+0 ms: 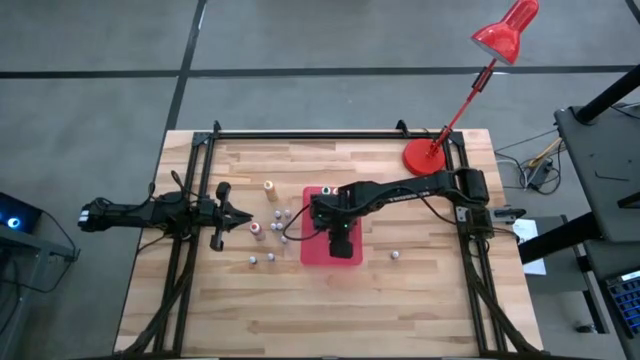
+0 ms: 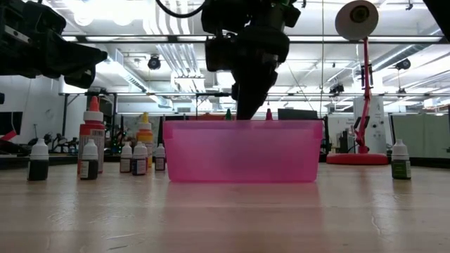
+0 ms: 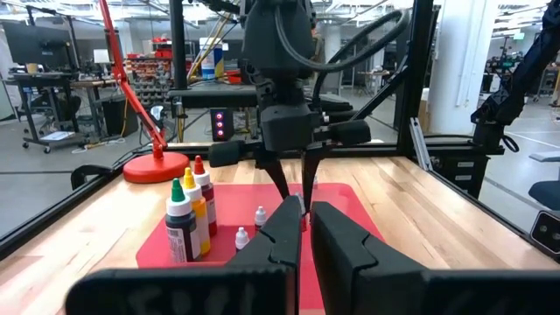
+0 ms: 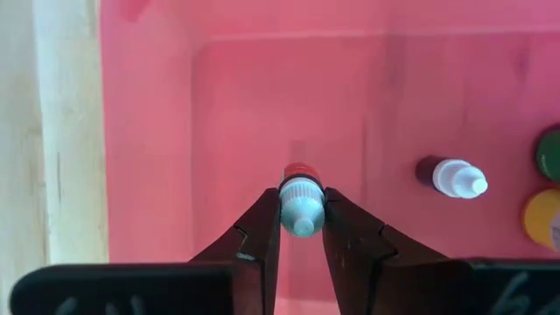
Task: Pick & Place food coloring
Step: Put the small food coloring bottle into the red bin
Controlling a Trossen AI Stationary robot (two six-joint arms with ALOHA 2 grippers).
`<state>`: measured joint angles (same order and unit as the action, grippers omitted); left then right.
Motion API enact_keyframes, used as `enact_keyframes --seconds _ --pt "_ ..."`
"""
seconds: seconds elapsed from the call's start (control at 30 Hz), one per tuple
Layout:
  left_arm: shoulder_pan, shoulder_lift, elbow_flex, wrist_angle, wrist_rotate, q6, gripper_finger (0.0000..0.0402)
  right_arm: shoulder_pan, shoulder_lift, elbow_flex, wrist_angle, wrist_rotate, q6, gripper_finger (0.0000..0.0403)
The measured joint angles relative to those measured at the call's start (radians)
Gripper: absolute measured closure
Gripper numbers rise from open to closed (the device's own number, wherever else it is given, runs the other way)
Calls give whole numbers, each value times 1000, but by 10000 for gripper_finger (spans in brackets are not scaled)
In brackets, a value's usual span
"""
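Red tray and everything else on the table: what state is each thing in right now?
Red tray: flat on table, holding bottles.
Right gripper: shut on small bottle, over tray.
Left gripper: shut, empty, beside loose bottles.
Desk lamp: upright at table corner.

My table (image 1: 420, 300) is pale wooden planks with a dark frame (image 1: 330, 133) along its edges. A flat red tray (image 1: 312, 250) sits near the middle. To its left, small bottles (image 1: 272, 228) stand loosely scattered on the wood, one orange bottle (image 1: 269, 186) farther back; I count about seven, though they are tiny from above. One lone bottle (image 1: 395, 255) stands right of the tray. The red lamp's round base (image 1: 425, 157) rests at the back right corner.
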<state>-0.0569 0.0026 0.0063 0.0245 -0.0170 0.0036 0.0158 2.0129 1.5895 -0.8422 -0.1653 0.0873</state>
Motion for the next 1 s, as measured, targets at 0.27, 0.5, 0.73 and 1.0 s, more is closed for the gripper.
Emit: enact_keyframes --seconds 0.27,0.5,0.73,1.0 --pt "0 0 0 0 0 0 399 14 1 -46 36 0 15 337" --pt "0 0 0 0 0 0 399 13 1 -70 47 1 26 337" --pt "0 0 0 0 0 0 399 15 3 -99 93 1 22 337" --pt "0 0 0 0 0 0 399 20 3 -126 99 1 11 337"
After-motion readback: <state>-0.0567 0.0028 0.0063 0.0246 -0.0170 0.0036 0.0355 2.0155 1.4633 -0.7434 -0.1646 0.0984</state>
